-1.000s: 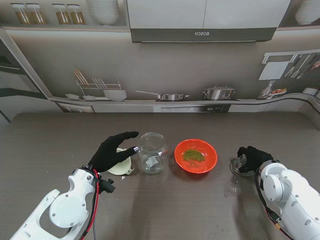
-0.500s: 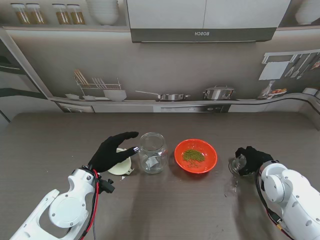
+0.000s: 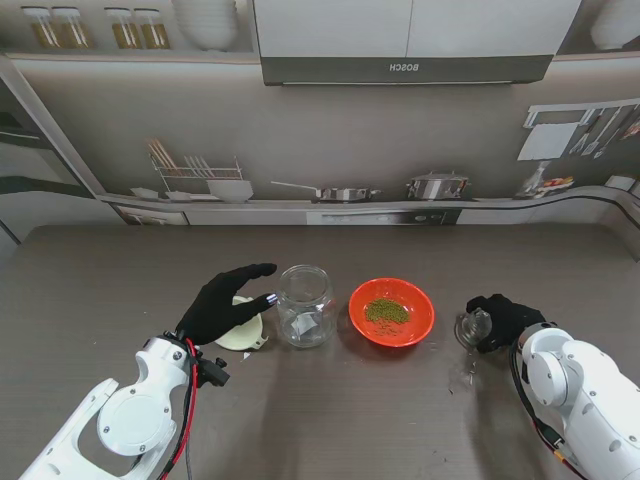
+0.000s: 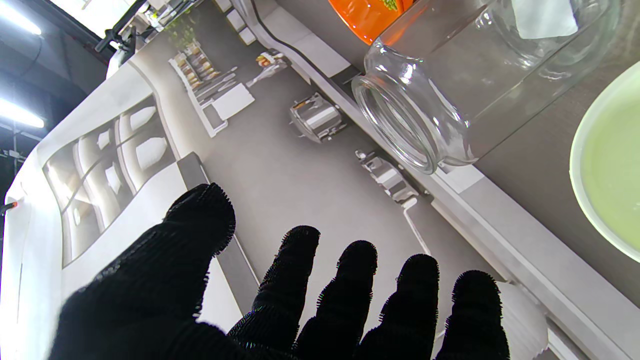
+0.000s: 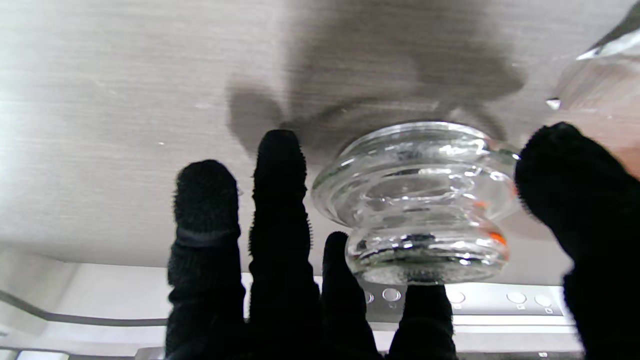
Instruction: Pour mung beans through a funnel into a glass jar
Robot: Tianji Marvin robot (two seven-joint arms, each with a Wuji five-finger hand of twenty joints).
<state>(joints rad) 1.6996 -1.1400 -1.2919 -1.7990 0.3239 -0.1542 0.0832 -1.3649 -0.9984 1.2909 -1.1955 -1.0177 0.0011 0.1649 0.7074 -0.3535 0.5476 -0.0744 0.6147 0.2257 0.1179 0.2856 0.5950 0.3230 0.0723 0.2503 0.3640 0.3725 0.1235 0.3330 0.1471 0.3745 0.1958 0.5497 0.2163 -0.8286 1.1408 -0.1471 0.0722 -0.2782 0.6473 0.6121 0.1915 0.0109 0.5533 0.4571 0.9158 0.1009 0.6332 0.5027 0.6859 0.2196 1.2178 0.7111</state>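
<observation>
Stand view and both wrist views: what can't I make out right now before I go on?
- Funnel: stand view, partly covered by the left hand; cut off by the edge in the left wrist view, spout unseen.
- Glass lid: right wrist view, right hand fingers around it; actual contact unclear. Tiny in the stand view.
- Bowl: cut off in the left wrist view.

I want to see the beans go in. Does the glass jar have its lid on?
No, it's open. The glass jar stands upright with a bare mouth, and the glass lid sits apart by the right hand.
</observation>
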